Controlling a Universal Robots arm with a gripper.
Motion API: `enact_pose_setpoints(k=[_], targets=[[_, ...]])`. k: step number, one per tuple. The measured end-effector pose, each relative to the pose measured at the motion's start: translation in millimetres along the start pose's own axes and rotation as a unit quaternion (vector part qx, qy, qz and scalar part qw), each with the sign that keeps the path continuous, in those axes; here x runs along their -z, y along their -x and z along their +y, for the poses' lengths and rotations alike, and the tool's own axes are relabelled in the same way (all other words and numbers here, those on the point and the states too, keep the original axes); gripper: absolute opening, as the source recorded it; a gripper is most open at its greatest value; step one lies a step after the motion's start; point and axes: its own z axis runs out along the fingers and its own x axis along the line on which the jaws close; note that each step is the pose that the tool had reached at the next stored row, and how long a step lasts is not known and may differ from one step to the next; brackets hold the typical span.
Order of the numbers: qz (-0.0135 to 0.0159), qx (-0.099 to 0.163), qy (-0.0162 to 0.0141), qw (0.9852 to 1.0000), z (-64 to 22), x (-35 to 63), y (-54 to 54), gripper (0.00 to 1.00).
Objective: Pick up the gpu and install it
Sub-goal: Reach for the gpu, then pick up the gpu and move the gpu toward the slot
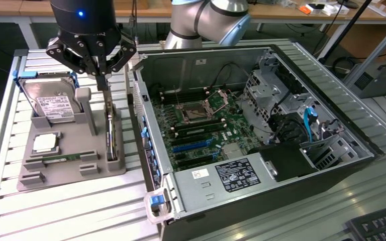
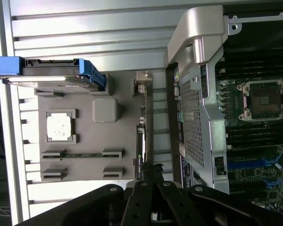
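Diffuse overhead room light falls evenly and brightly on the slatted aluminium table (image 1: 66,211), leaving faint, soft-edged shadows beside the grey parts holder (image 1: 66,175) and deeper shade inside the open computer case (image 1: 200,63). In the wrist view the table slats and the processor (image 2: 59,126) wash out toward white, the case's silver corner (image 2: 198,28) carries glare, and the black gripper (image 2: 148,172) registers as a near-silhouette. A blue indicator light (image 1: 80,13) glows on the gripper's body.

The gpu (image 1: 111,136) (image 2: 140,141), a long, thin dark card with a silvery metal bracket end, stands upright on its edge in a slot of the grey plastic holder (image 1: 59,175).
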Motion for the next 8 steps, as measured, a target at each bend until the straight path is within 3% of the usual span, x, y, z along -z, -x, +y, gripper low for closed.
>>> enact_pose_setpoints(k=[8], targets=[[0.0,0.0,0.0,1.0,0.0,0.0,0.0,0.1]])
